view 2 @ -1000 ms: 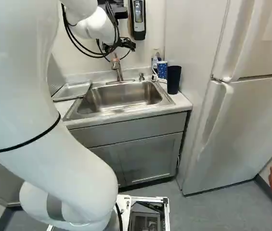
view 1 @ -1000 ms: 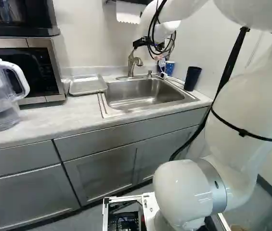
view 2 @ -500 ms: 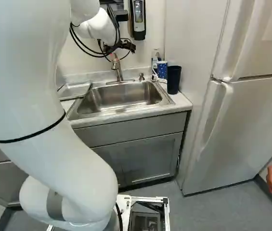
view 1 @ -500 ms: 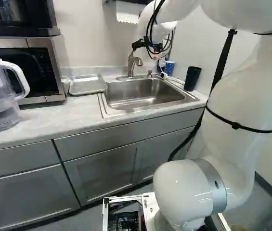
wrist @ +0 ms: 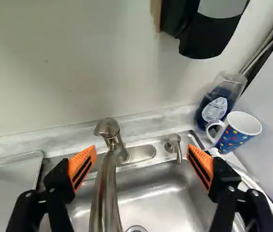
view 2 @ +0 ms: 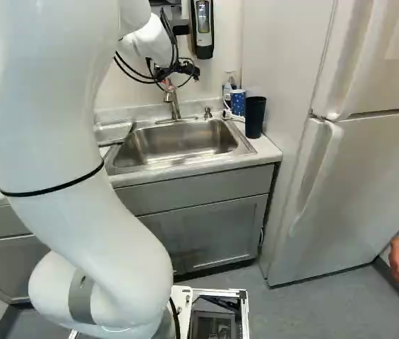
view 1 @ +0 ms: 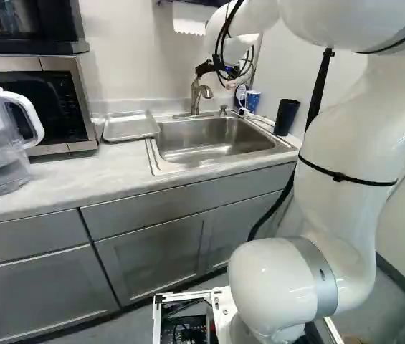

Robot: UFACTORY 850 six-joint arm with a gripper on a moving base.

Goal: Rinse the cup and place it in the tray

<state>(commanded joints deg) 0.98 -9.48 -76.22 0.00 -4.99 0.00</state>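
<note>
In the right base view my gripper (view 2: 185, 69) hangs over the back of the sink (view 2: 181, 140), close to the faucet (view 2: 172, 101). The wrist view shows the gripper (wrist: 141, 158) open, its orange pads far apart, with the faucet (wrist: 109, 164) seen between them and nothing held. A blue dotted mug (wrist: 234, 133) with a handle stands beyond the finger on the soap-pump side. Nearer the front, a tall dark cup (view 1: 285, 117) stands on the counter right of the sink. The metal tray (view 1: 130, 127) lies flat at the sink's other side.
A bottle (wrist: 216, 106) and a white cable (wrist: 257, 186) are close to the mug. A dispenser (view 2: 203, 28) hangs on the wall above. The microwave (view 1: 37, 100) and a water pitcher (view 1: 1, 140) stand at the left; the fridge (view 2: 354, 183) is at the right.
The arm's large links have swung left in the left base view and right in the right base view. The gripper has shifted only slightly near the faucet. The base has not moved.
</note>
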